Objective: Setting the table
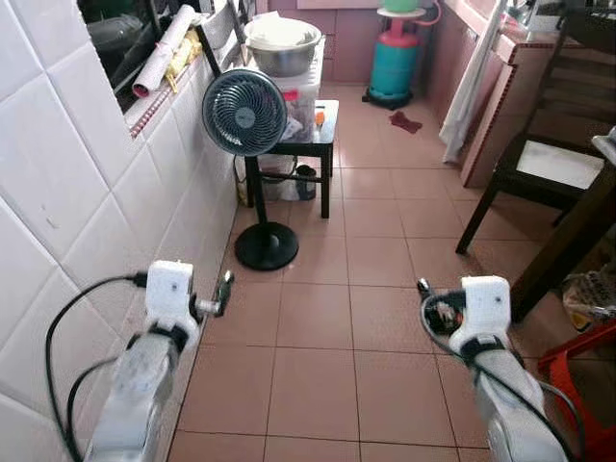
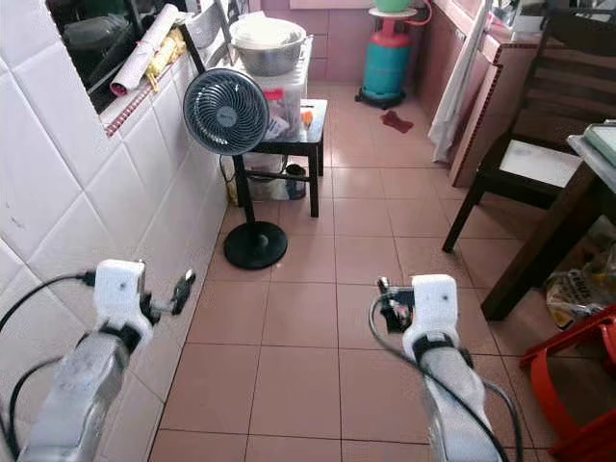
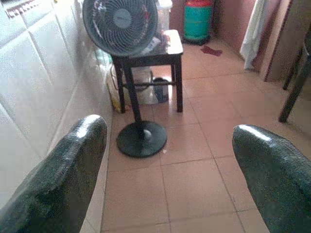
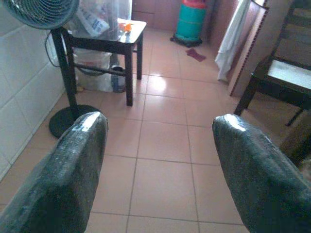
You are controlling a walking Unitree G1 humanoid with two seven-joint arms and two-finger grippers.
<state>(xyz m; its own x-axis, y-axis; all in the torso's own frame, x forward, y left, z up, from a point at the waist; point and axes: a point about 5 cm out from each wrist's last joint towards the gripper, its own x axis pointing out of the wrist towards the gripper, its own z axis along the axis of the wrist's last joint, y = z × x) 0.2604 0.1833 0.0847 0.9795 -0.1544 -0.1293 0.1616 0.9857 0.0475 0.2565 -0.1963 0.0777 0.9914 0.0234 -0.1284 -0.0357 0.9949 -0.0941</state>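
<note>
The black pedestal fan [image 1: 244, 113] with its round grey grille stands against the white tiled wall [image 1: 67, 221] and serves as reference. Directly behind it is a small dark side table [image 1: 313, 144]; on its tabletop sits a clear plastic box [image 1: 300, 94] whose contents cannot be made out, and on top of that a steel basin [image 1: 283, 53] holding something pale under a cover. Small orange items [image 1: 319, 117] lie on the tabletop beside the box. Under the side table stands a white bucket-like container [image 4: 90, 60]; contents not discernible. Farther back from the fan, a teal gas cylinder [image 1: 394, 63] with a red top stands on the pink tiled floor [image 1: 318, 356]. A dark wooden chair [image 1: 553, 144] stands well to the right of the fan, and beside it the dark dining table [image 2: 568, 226] to be set, with a flat pale object at its edge.

The left claw [image 3: 170, 136] hovers over the floor near the fan's base, fingers spread wide, holding nothing. The right claw [image 4: 158, 126] is likewise wide and empty, level with the left, toward the chair.
</note>
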